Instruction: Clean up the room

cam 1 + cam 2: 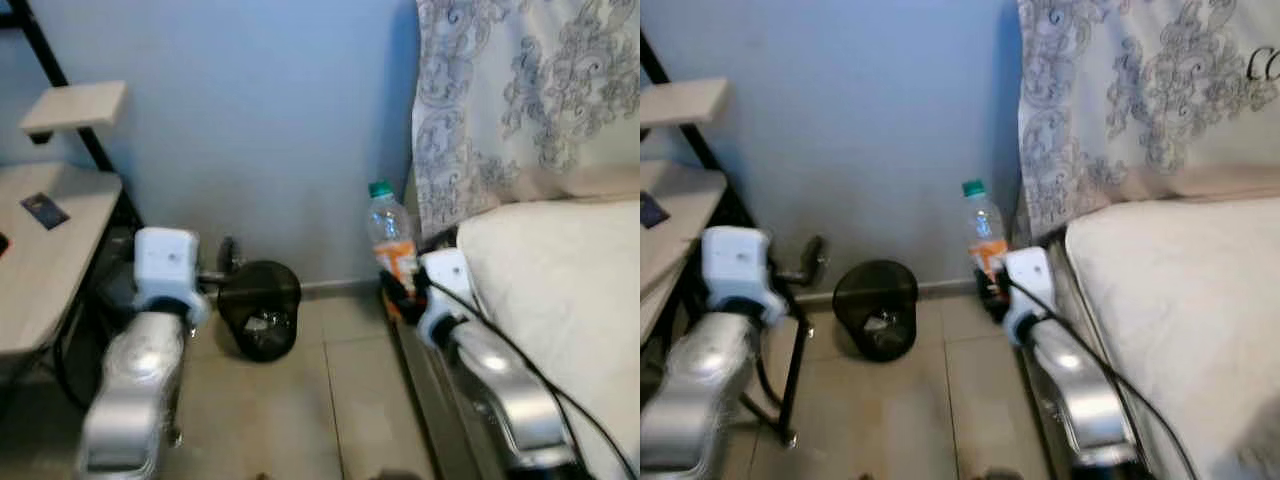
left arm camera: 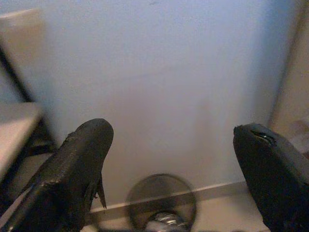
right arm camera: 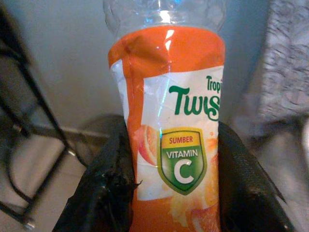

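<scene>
My right gripper (image 1: 402,290) is shut on a clear plastic bottle (image 1: 391,235) with a green cap and an orange label, held upright beside the bed's corner. Up close, the bottle (image 3: 174,125) sits squeezed between the two black fingers (image 3: 104,188). A black mesh waste bin (image 1: 260,308) stands on the tiled floor against the blue wall, to the left of the bottle, with some rubbish inside. My left gripper (image 1: 228,262) is open and points at the wall just above that bin (image 2: 161,203).
A bed with a white mattress (image 1: 560,300) and a patterned curtain (image 1: 520,100) fill the right side. A pale desk with a black frame (image 1: 50,250) and a shelf (image 1: 75,105) stand at the left. Tiled floor (image 1: 330,400) lies between them.
</scene>
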Robot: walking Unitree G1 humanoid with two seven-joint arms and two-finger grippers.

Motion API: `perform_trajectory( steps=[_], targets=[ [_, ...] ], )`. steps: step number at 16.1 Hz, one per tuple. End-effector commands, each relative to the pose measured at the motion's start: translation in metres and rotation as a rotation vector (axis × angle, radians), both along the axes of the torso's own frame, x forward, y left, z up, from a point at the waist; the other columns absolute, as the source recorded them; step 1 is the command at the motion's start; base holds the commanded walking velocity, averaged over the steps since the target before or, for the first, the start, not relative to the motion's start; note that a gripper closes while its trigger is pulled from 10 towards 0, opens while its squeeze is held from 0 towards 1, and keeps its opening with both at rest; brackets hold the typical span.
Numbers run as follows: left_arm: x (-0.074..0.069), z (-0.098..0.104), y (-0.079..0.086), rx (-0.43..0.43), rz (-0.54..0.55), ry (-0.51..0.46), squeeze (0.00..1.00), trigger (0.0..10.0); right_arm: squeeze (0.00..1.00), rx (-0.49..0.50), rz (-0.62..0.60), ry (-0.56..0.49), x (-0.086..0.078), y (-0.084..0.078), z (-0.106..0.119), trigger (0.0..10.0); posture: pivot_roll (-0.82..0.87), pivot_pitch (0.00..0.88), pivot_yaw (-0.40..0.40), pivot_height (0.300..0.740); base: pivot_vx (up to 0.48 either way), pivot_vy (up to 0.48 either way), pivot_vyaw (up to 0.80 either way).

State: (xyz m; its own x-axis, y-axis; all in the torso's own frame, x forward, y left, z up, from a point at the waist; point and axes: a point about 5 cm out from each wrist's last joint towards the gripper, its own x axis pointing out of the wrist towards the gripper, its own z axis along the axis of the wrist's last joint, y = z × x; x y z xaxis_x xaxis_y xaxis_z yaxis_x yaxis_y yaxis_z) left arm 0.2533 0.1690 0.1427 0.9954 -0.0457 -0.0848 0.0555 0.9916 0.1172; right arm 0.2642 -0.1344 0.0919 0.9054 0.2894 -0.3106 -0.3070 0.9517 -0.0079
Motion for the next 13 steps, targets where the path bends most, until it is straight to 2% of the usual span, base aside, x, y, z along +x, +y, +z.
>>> perform_trajectory(
  steps=[1,9,13],
  targets=[
    [-0.0012,0.0023,0.0056,0.021,0.016,-0.008,1.0,10.0,0.0,0.008,0.029,-0.029,0.003,0.0041,0.0055,10.0,-0.03,0.042,0.019,0.74,0.319,0.0,0.0],
    [0.0002,0.0015,0.0071,0.035,0.005,-0.004,1.0,10.0,0.0,-0.007,-0.012,-0.023,0.0041,-0.0034,-0.0009,10.0,-0.03,0.019,0.022,0.74,0.314,0.0,0.06],
    [-0.0004,0.0005,0.0069,0.034,0.002,0.003,1.0,10.0,0.0,0.026,-0.048,-0.014,0.0041,-0.005,-0.0014,10.0,-0.03,0.029,0.019,0.74,0.313,0.0,0.13]
  ],
)
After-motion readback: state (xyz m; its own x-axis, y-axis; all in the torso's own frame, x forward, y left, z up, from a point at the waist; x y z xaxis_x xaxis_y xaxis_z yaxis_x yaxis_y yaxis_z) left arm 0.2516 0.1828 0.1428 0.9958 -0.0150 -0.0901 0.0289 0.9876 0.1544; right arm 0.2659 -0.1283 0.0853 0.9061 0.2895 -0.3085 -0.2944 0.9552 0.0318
